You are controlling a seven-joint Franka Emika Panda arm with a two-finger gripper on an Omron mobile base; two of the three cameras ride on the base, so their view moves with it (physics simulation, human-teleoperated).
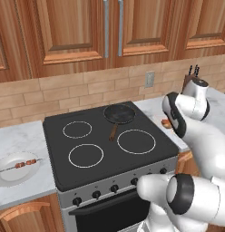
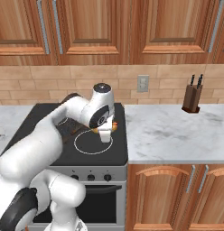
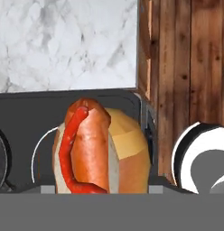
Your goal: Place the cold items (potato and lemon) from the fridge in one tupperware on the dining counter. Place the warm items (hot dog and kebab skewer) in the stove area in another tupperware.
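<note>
The gripper is clamped on the hot dog, held above the stove near its right edge; any jolt or loosened grip in transit can drop it onto the cooktop, short of a tupperware.

A home kitchen, rendered. Black four-ring stove with a row of knobs and an oven door below, set between marble counter runs. Dark frying pan on a rear ring. Wooden wall cabinets with metal handles overhead, matching base cabinets beneath. Tan brick backsplash carrying a wall socket. Knife block against the wall; white plate with a kebab skewer left of the stove.
</note>
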